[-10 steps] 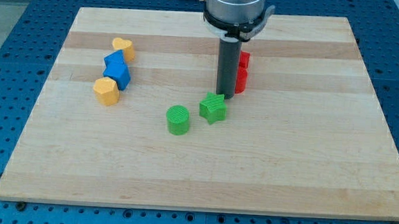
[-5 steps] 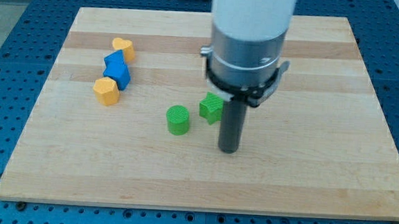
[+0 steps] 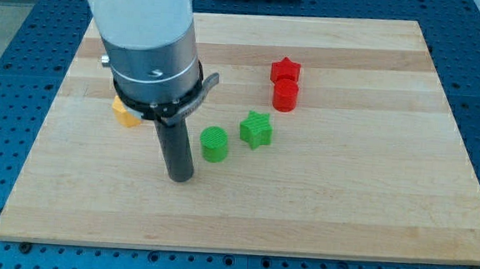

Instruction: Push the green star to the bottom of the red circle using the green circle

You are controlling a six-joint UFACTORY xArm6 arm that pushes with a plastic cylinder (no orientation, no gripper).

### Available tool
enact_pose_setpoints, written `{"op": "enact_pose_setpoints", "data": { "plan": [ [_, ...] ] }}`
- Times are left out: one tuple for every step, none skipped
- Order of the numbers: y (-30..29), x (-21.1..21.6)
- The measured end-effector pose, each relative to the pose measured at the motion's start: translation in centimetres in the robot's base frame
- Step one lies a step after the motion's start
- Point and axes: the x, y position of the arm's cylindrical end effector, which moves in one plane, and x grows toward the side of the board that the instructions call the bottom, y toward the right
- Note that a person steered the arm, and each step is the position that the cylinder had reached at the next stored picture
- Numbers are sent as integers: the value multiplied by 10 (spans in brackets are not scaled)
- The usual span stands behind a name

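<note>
The green star (image 3: 257, 129) lies near the board's middle, below and to the left of the red circle (image 3: 285, 95). The green circle (image 3: 214, 144) sits just left of and slightly below the star, a small gap between them. My tip (image 3: 179, 177) rests on the board to the lower left of the green circle, a short gap away, touching no block. A red star (image 3: 285, 70) sits right above the red circle.
A yellow block (image 3: 125, 113) shows at the left, partly hidden behind the arm's body (image 3: 149, 45). The other blocks at the left are hidden by the arm. The wooden board (image 3: 369, 201) lies on a blue perforated table.
My tip moved from above the green star down past its right side, then left to the lower left of the green circle. No block has moved. The arm now hides the left blocks.
</note>
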Motion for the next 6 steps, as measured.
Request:
{"op": "enact_pose_setpoints", "data": {
  "plan": [
    [7,-14],
    [17,-21],
    [31,-26],
    [38,-29],
    [31,-29],
    [10,-33]
  ]
}}
